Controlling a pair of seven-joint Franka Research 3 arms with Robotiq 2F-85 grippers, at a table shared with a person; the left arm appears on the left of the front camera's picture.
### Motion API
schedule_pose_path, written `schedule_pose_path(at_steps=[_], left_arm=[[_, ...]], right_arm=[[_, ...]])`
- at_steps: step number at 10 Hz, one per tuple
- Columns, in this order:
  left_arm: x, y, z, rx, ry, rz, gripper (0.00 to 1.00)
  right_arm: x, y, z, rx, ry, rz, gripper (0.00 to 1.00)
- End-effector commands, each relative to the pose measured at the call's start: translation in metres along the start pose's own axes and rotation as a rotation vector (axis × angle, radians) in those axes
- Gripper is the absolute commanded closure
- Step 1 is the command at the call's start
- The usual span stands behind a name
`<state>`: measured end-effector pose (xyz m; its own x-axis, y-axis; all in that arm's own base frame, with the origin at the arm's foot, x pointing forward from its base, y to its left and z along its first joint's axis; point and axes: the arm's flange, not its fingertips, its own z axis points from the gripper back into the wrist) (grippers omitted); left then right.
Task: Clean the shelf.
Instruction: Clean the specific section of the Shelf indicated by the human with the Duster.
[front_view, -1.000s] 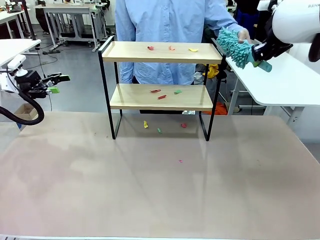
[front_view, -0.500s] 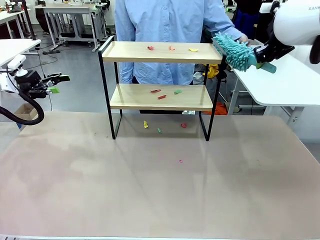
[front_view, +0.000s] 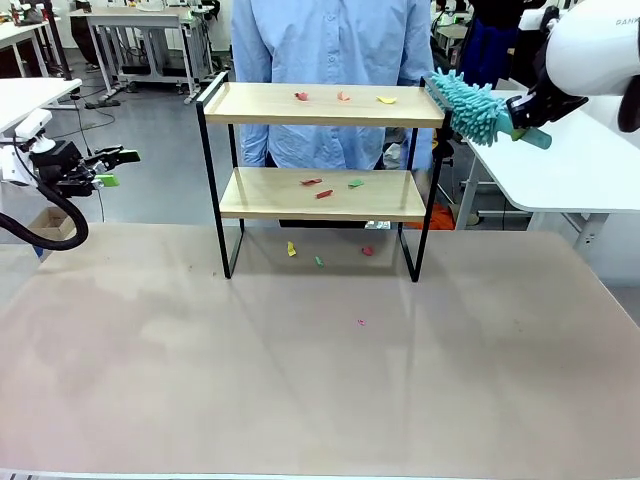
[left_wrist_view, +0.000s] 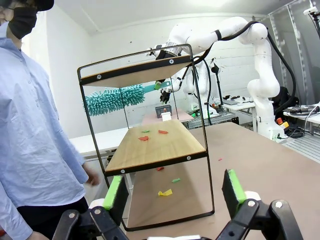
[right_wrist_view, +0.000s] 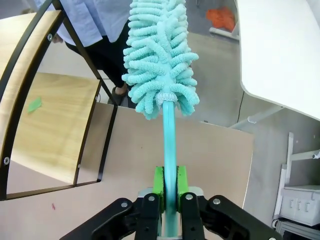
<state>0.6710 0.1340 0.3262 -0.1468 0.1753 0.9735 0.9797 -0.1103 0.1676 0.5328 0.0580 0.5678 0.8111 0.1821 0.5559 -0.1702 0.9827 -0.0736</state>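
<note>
Starting big: wide beige tabletop (front_view: 300, 400), spread well below both pincers, mostly bare. Beyond it, a person in a light blue shirt (front_view: 330, 40), standing behind the rack, just past the right pincer's load and far from the left pincer. Out of the sweep path, by the look of it.

Now the shelf (front_view: 260, 104): small two-tier rack, thin black metal frame, two light wooden boards, raised black end rails. Upright on the far half of the table, between the two pincers, one end rail right beside the tip of the right pincer's tool.

On to that tool: fluffy teal microfibre duster (front_view: 470, 105) on a teal plastic handle. Held level with the top board and aimed across its end, toward the person's side, presumably lined up for a sweep across the wood. Head at or just over the end rail; touching or not, cannot tell.

Right pincer (right_wrist_view: 170, 184): clenched on the duster's handle, green pads squeezing either side, gripping low on the stick, likely for reach.

Left pincer (left_wrist_view: 174, 190): released, fingers spread wide, nothing between them. Parked well off the shelf's other end and facing it, probably just keeping clear.

Smallest last: coloured paper scraps (front_view: 343, 96), three on the top board, off to the side of the duster. Three more scraps (front_view: 323, 193) on the lower board, below the duster's level. A few strays (front_view: 319, 261) on the table under the rack. Top lot first, judging by the duster's height.
</note>
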Motion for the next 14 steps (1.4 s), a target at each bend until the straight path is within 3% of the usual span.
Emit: schedule_pose_path(at_steps=[1,5,6,8,9,14], left_arm=[[0.002,-0.001,0.0,-0.009,0.01,-0.015,0.0],[0.002,-0.001,0.0,-0.009,0.01,-0.015,0.0],[0.002,-0.001,0.0,-0.009,0.01,-0.015,0.0],[0.002,-0.001,0.0,-0.009,0.01,-0.015,0.0],[0.002,-0.001,0.0,-0.009,0.01,-0.015,0.0],[0.002,-0.001,0.0,-0.009,0.01,-0.015,0.0]], right_arm=[[0.003,-0.001,0.005,-0.004,-0.004,0.0,1.0],[0.003,-0.001,0.005,-0.004,-0.004,0.0,1.0],[0.0,0.0,0.0,0.0,0.001,0.0,0.87],[-0.022,-0.028,0.024,-0.015,0.05,0.068,0.87],[-0.041,-0.04,0.041,0.031,0.13,0.17,0.87],[-0.114,-0.071,0.109,-0.001,0.437,0.548,0.87]])
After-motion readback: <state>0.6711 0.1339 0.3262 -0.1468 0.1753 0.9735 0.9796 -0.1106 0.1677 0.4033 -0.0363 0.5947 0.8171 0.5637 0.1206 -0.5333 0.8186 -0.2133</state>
